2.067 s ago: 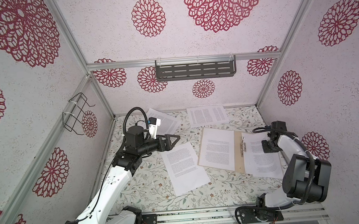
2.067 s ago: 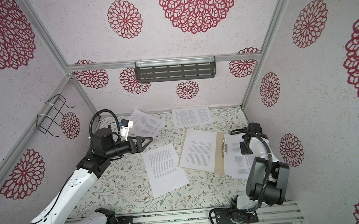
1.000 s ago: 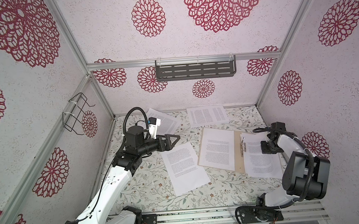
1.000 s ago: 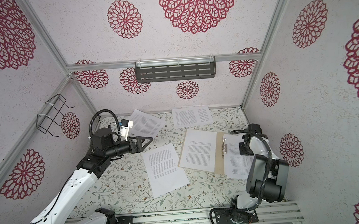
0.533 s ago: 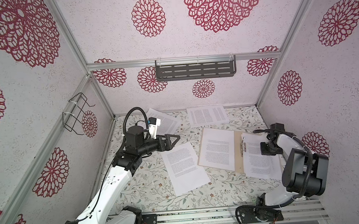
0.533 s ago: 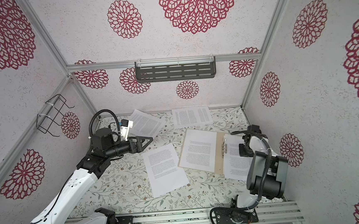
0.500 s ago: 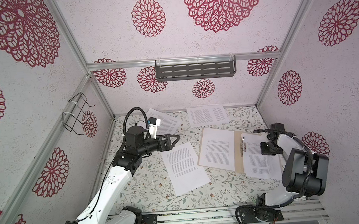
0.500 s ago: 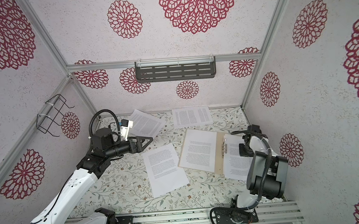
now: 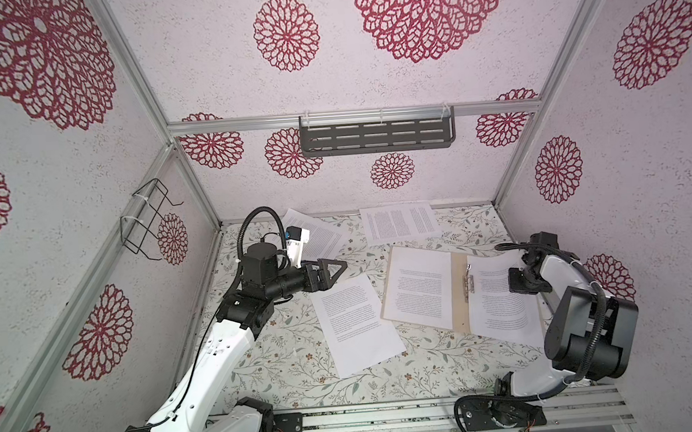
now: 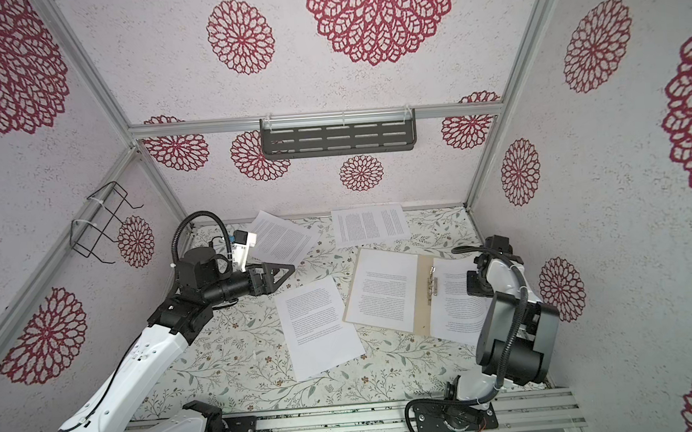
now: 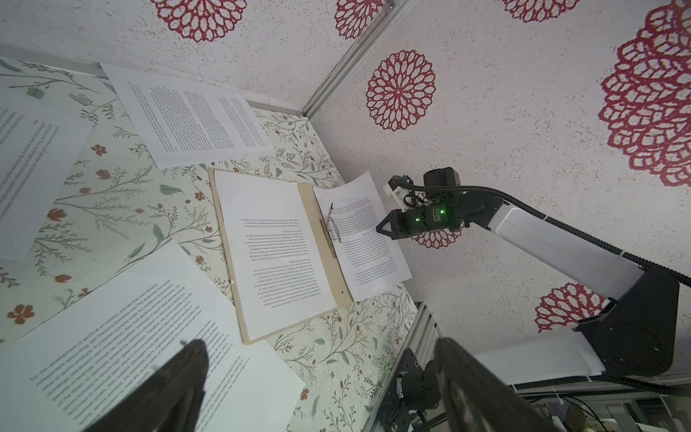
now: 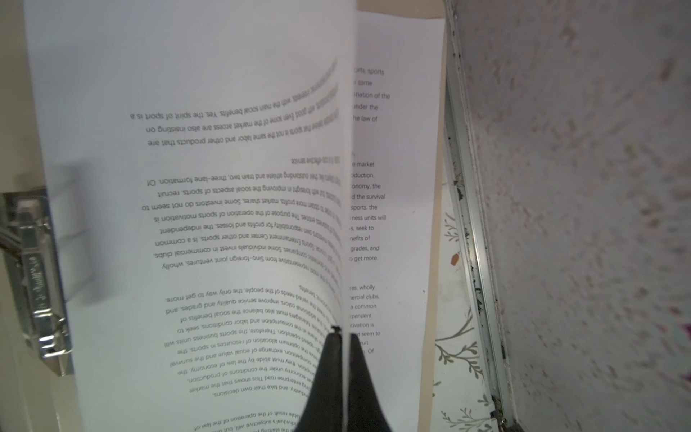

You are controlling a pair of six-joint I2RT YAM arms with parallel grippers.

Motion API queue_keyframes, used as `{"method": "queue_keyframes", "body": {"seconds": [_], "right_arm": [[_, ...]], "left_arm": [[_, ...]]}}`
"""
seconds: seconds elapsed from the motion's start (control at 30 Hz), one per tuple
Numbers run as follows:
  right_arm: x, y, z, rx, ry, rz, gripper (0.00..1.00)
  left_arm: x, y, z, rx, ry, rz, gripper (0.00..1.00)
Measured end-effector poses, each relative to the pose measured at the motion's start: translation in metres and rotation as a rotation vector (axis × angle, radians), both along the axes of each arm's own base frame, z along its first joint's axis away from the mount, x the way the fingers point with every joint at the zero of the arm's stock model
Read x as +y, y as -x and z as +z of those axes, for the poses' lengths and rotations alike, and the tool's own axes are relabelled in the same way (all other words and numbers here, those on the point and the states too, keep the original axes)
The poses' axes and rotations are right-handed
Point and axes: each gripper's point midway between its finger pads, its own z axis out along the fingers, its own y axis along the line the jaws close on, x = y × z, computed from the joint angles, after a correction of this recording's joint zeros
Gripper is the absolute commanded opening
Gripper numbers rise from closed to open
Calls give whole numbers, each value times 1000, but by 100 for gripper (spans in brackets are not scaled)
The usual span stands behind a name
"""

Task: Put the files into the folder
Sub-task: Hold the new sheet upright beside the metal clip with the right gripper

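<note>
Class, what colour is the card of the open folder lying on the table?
Plain tan, with no pattern. The folder shows best in the left wrist view, along its bare spine strip.

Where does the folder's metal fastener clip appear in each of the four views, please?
Top view: metal fastener clip on the tan spine of the folder, right of centre.
Top view: same spot on the spine.
Left wrist: mid-frame, on the spine.
Right wrist: at the frame's edge, blurred, close up.
Shared landmark: the sheet pinched by the right gripper, beside the clip.
</note>
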Motion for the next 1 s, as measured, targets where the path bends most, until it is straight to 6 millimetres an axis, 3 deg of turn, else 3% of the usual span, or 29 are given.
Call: {"method": "queue_keyframes", "body": {"seconds": [1.0], "right_arm": [[12, -3, -9, -6, -83, -3, 0]], "left_arm": [[0, 0, 0, 1, 0, 0, 97]]}}
